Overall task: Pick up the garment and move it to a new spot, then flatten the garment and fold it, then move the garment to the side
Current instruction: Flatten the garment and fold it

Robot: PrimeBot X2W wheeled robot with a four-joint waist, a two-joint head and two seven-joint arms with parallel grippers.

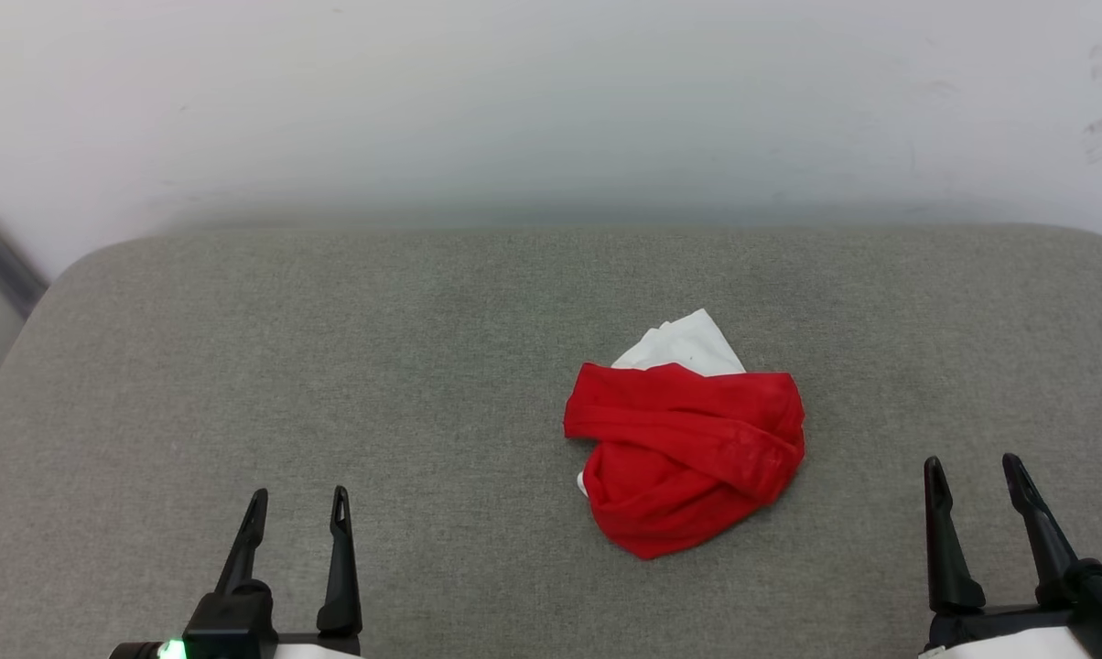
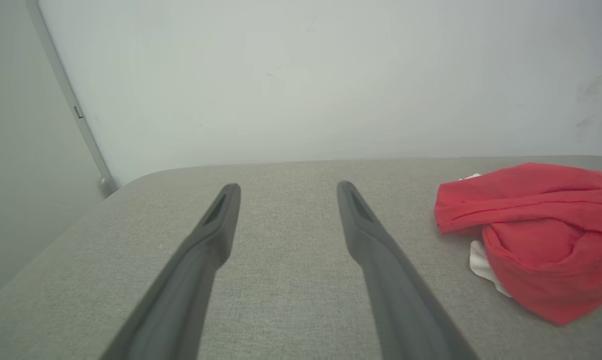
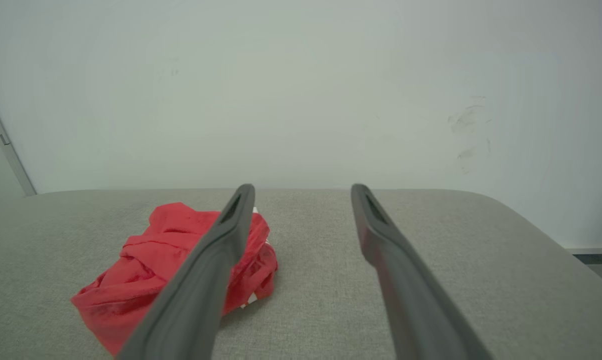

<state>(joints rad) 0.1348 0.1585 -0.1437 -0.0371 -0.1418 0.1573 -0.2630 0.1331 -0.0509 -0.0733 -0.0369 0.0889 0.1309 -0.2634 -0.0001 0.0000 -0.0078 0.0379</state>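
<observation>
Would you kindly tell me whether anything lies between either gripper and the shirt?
Nothing visible does. The shirt lies crumpled on the grey surface, and only bare surface separates it from the left gripper and the right gripper. Both grippers are open and apart from it.

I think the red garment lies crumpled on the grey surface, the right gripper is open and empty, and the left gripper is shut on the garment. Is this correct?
Not quite. The left gripper is also open and empty, apart from the garment, as the left wrist view shows. The rest is right.
</observation>
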